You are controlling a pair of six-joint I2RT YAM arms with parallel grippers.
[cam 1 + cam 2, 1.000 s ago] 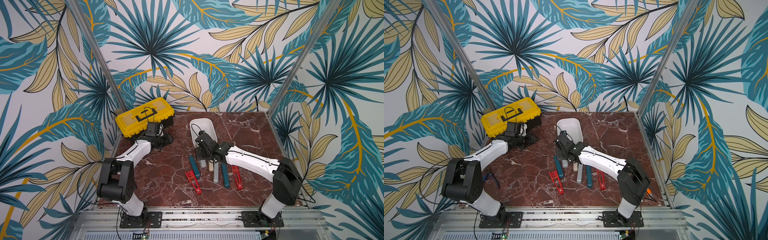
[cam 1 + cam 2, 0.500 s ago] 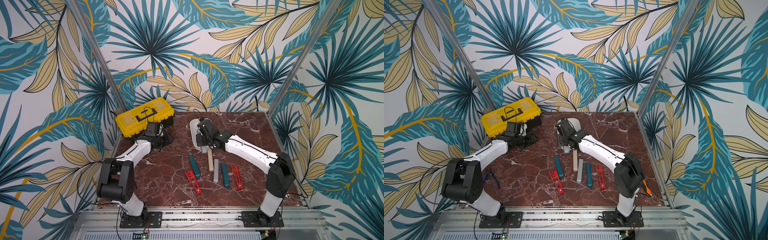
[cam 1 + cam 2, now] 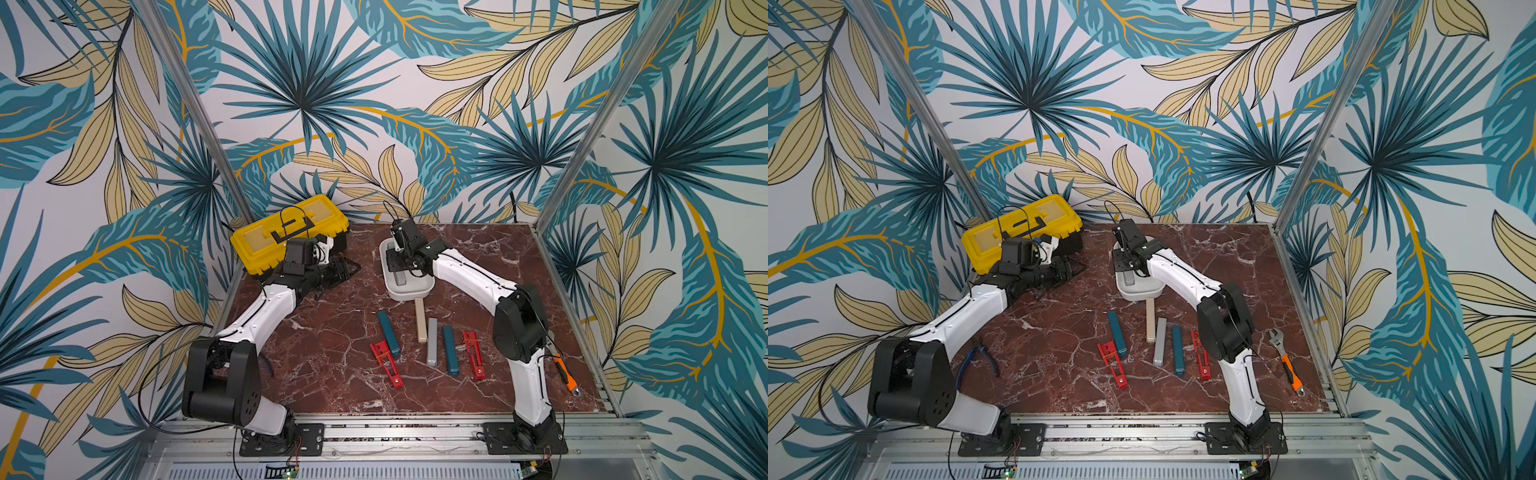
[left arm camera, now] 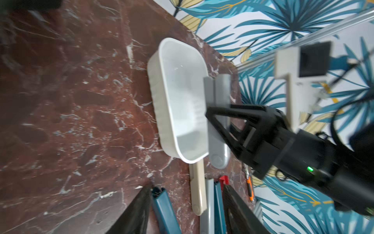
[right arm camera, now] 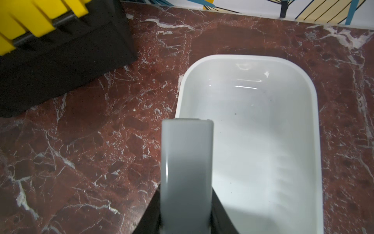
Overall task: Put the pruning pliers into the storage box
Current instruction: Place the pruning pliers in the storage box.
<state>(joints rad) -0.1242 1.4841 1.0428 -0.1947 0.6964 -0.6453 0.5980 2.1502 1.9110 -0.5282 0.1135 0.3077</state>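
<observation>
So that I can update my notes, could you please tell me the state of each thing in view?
Storage box: open-topped, empty.
Held grey pliers: lifted over the box, not released.
Right claw: shut on the held grey pliers.
Left claw: open, empty.
Six other pruning pliers: lying flat outside the box.
Yellow toolbox: lid shut.

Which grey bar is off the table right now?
The grey bar in the right gripper at the storage box; the other grey bar lies flat on the table.
</observation>
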